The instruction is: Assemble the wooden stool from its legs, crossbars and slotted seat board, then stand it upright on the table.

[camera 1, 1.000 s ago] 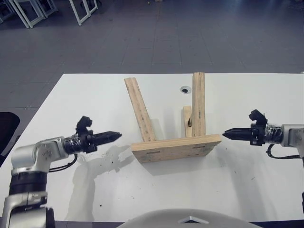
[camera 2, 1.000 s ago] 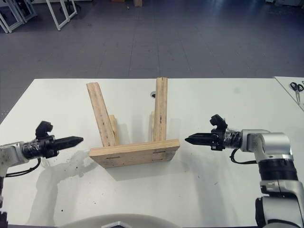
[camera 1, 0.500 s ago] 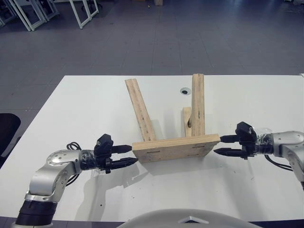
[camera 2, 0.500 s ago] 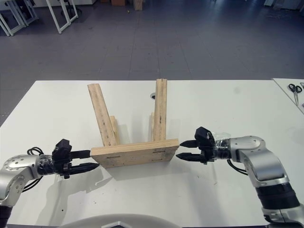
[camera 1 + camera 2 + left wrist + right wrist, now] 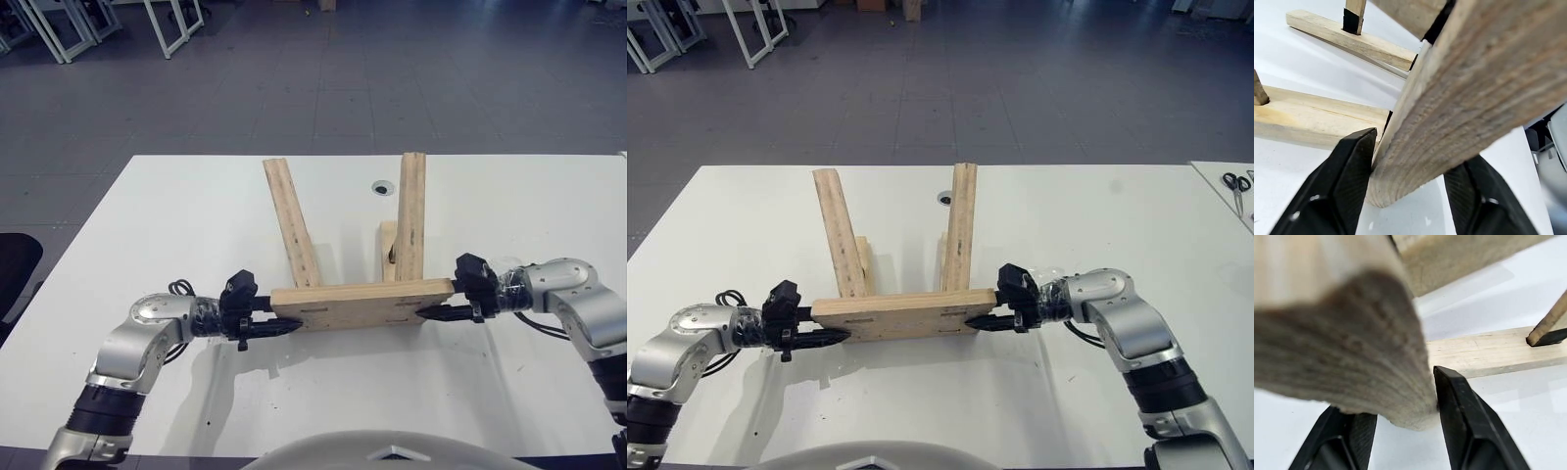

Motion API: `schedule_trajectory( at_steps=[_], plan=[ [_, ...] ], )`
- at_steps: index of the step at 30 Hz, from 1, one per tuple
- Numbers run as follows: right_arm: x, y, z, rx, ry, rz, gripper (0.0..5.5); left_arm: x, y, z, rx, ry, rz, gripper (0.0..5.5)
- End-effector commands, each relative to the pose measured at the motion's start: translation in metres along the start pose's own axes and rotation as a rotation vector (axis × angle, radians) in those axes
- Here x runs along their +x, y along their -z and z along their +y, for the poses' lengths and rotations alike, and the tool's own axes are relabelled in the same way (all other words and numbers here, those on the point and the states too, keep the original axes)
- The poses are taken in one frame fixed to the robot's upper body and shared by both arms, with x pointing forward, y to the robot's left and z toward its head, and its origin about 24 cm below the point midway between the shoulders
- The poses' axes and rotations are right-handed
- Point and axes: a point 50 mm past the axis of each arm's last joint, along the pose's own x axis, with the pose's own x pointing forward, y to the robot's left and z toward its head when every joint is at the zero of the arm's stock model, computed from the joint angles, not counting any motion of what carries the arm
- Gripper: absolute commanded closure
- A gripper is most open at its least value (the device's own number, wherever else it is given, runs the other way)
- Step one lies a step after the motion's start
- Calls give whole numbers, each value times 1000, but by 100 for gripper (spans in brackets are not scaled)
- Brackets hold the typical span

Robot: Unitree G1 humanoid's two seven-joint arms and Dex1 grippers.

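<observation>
The wooden stool lies on its side on the white table (image 5: 167, 215). Its seat board (image 5: 362, 304) stands on edge toward me, and two upper legs (image 5: 291, 235) (image 5: 409, 215) point away. My left gripper (image 5: 279, 322) grips the board's left end. In the left wrist view its fingers (image 5: 1347, 186) press both faces of the board (image 5: 1474, 88). At the right end my right gripper (image 5: 431, 309) does the same, with its fingers (image 5: 1464, 416) against the board (image 5: 1342, 333).
A round cable hole (image 5: 381, 185) sits in the table behind the stool. Scissors (image 5: 1237, 179) lie on a neighbouring table at the far right. Metal frames (image 5: 171, 20) stand on the grey floor beyond the table's far edge.
Both grippers moved inward from the sides, opened, slid over the ends of the seat board and closed on it. The stool shifted only slightly.
</observation>
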Motion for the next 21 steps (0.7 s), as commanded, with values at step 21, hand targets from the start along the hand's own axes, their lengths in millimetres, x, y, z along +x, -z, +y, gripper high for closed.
schedule_trajectory(
  at_steps=[21],
  plan=[
    [15,-131,-120,1378,418,-891,419,78,-193,94,-1404,-217,-936,419]
  ],
)
